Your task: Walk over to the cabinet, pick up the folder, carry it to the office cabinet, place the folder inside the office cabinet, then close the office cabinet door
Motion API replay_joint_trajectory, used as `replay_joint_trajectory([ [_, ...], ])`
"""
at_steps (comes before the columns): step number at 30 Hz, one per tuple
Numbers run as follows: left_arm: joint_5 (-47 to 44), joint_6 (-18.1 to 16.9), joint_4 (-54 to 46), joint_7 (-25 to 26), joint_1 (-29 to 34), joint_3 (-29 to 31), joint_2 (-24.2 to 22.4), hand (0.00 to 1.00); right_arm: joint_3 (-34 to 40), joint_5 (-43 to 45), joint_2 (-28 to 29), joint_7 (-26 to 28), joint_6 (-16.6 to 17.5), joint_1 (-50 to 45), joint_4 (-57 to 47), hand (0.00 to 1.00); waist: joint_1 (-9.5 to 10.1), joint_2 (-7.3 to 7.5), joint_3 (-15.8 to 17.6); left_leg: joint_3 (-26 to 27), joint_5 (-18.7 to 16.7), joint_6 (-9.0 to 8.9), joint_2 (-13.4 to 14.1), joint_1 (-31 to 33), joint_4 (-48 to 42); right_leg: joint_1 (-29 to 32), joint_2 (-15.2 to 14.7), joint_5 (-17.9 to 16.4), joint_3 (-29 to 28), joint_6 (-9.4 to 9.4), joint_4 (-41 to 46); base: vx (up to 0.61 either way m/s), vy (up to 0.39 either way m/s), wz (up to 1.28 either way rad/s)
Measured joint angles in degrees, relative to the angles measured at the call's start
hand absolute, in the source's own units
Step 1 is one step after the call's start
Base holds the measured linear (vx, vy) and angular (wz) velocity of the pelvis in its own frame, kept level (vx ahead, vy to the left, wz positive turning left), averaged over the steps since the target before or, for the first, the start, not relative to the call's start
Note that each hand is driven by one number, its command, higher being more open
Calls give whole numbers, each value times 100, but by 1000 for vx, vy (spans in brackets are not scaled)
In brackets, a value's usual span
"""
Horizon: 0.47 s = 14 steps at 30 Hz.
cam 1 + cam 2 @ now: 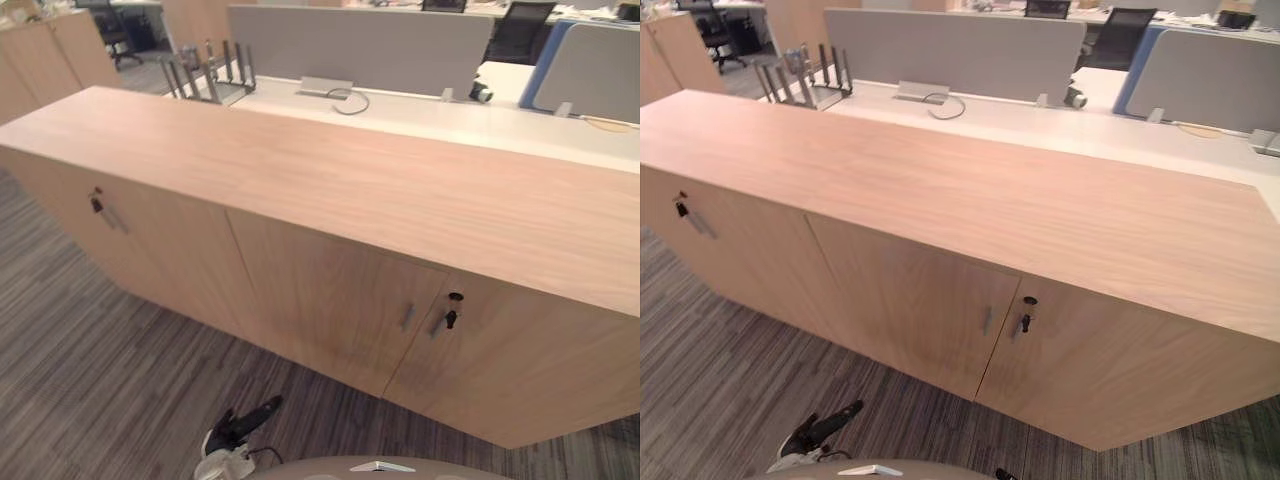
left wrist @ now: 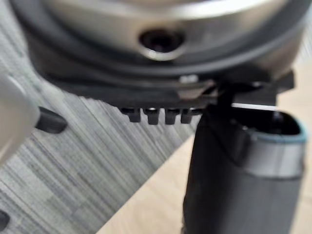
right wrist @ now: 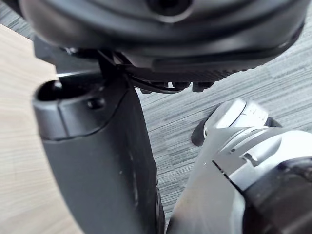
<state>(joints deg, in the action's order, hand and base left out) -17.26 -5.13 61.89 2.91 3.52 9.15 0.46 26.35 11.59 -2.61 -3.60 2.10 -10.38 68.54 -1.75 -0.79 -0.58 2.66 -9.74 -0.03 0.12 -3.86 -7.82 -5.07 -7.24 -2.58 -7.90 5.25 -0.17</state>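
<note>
Bright, even light; v. soft shadows

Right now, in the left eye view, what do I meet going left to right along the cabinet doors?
On the cabinet front: left key → bar handle → slim handle → right key.

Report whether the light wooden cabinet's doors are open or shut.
Shut: each light wooden cabinet door sits flush, none ajar.

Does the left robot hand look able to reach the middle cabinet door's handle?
Probably yes: the left robot hand hangs low over the carpet, and nothing stands between it and the handle; the arm must lift.
</note>
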Motion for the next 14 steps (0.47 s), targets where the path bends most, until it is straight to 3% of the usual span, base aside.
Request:
replay_joint_trajectory([
  [3,485,-13,197,-65,-267,-724,-55,100,-109,-68,-40,37,-4,6,14,100,-13,-14,-10,27,-3,-4,118,-166,123,4,121,1,-15,2,1,61,-64,-33],
  [7,1210,39,526,-73,-327,-1112,-43,100,-396,-452,-89,40,3,16,30,100,-11,44,33,50,-4,-10,183,-241,176,-3,181,2,-10,3,1,-21,-53,-13],
  [14,1788,28,554,-42,-306,-1165,137,100,-501,-464,-84,45,8,18,34,100,-3,121,78,77,49,-129,230,-291,281,64,183,24,13,39,-2,-113,-35,-5],
])
